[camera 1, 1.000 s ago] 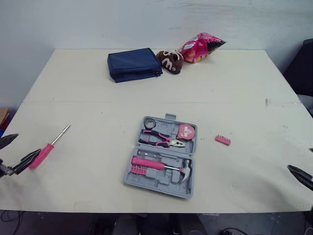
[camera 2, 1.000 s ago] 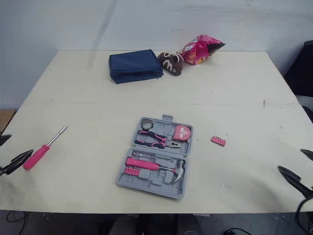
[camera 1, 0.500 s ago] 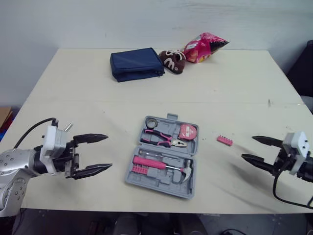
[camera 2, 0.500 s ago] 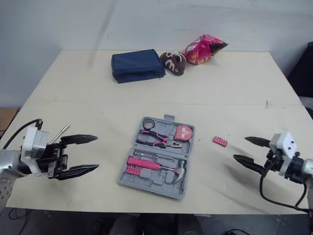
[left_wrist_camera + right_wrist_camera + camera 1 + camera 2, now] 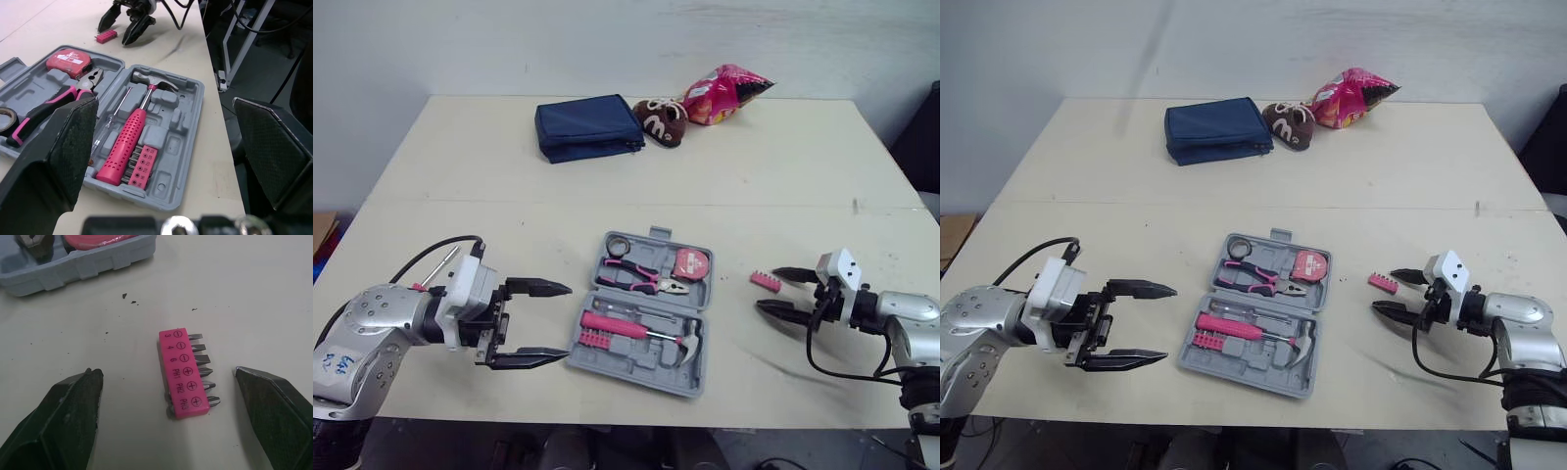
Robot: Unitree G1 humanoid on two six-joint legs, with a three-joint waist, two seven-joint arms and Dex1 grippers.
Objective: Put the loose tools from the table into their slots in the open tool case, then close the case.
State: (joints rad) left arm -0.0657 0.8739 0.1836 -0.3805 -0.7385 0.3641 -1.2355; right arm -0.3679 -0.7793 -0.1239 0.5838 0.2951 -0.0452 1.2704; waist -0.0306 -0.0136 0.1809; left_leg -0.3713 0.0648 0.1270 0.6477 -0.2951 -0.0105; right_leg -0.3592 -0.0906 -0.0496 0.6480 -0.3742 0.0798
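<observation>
**Both grippers open, bit holder between the right fingers**

Head view: The open tool case (image 5: 689,372) lies near the front middle of the table (image 5: 783,176). It holds a tape roll (image 5: 614,245), pliers (image 5: 636,281), a tape measure (image 5: 691,263), a hammer (image 5: 641,331) and a row of pink bits (image 5: 595,339). The left gripper (image 5: 566,321) hangs just left of the case with its fingers spread wide, holding nothing. The metal shaft of a screwdriver (image 5: 440,264) shows on the table behind the left arm. To the right of the case lies the loose pink bit holder (image 5: 763,281). The right gripper (image 5: 767,290) is at it, fingers apart, one tip on either side. At the far edge sit a blue pouch (image 5: 586,127), a brown shoe (image 5: 659,119) and a pink snack bag (image 5: 722,92).

Left wrist view: The two black fingers (image 5: 54,147) stand far apart, with the case between and beyond them. The hammer lies in the right half of the case, the pliers and tape measure in the left half. Past the case, the bit holder lies at the other gripper's tips.

Right wrist view: The bit holder lies flat on the table between the spread fingers (image 5: 68,416), apart from both, its metal tips pointing toward one of them. A corner of the case shows beyond it.
</observation>
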